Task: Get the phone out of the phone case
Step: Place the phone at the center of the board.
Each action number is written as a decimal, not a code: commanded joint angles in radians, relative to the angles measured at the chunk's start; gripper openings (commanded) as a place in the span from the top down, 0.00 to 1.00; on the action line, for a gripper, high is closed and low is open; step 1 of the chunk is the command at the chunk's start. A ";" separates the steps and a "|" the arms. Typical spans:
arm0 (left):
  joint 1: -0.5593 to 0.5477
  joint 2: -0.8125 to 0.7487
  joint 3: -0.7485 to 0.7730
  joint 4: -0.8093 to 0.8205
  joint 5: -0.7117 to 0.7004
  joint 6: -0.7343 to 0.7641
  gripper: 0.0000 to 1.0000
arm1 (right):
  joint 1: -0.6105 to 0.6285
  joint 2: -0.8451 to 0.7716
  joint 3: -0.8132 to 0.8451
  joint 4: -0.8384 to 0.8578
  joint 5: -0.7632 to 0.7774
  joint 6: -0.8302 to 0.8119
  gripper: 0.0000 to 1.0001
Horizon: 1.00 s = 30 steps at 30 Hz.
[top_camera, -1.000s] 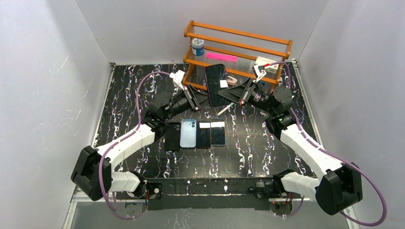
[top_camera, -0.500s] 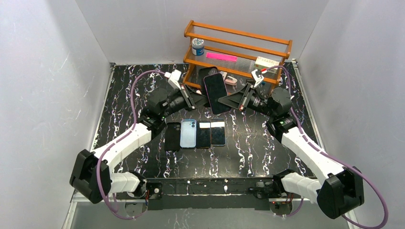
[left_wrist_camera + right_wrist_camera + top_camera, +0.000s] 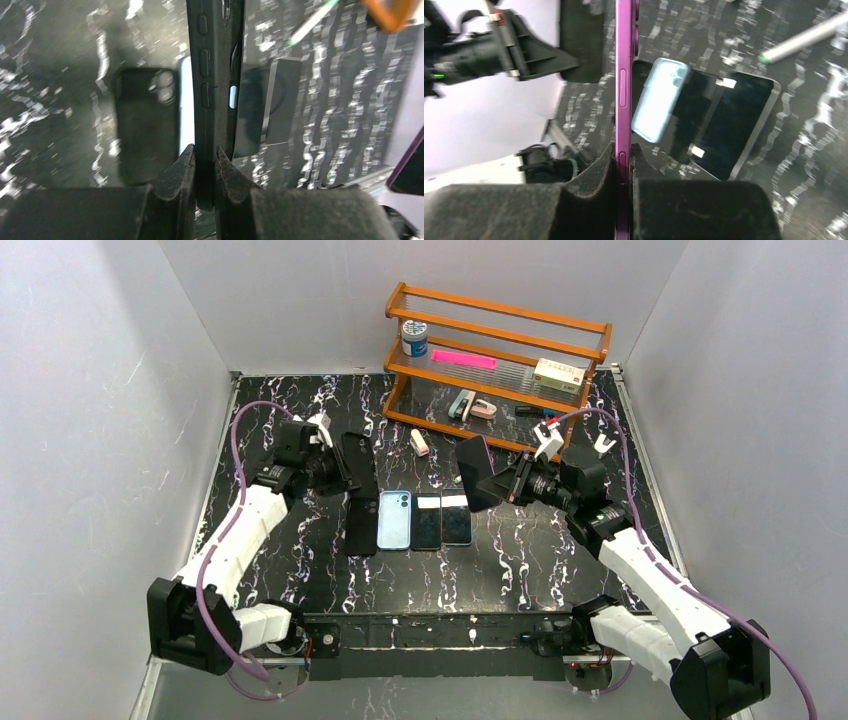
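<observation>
Split at last: the bundle both arms held near the wooden rack (image 3: 497,340) a second ago has come apart. The left jaws are now clamped tight on the edge of the black phone case (image 3: 357,462), while the right jaws are pinched shut on the purple phone (image 3: 474,472). Both are held well apart above the marbled surface (image 3: 520,550). The extraction looks complete, with only setting down left. A spare black case (image 3: 362,525), a blue phone (image 3: 395,519) and two dark phones (image 3: 428,522) lie between the arms, crowding any landing spot.

Wooden rack (image 3: 500,309), blue-lidded jar (image 3: 414,338) inside, pink strip (image 3: 463,359), marbled table (image 3: 540,550)
</observation>
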 commanded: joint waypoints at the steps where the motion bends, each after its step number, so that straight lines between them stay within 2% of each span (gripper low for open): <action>1: 0.027 0.064 0.092 -0.326 -0.081 0.159 1.00 | -0.022 -0.023 -0.047 -0.064 0.149 -0.106 0.99; 4: 0.032 0.107 0.122 -0.438 -0.154 0.211 1.00 | -0.033 0.003 -0.099 -0.046 0.183 -0.109 0.99; 11: 0.065 0.161 0.118 -0.549 -0.216 0.262 1.00 | -0.056 0.088 -0.206 0.078 0.172 -0.053 0.99; 26: 0.136 0.216 0.035 -0.514 -0.149 0.313 1.00 | -0.091 0.218 -0.296 0.205 0.112 -0.029 0.99; 30: 0.141 0.213 0.017 -0.501 -0.146 0.324 0.94 | -0.092 0.228 -0.305 0.226 0.099 -0.020 0.99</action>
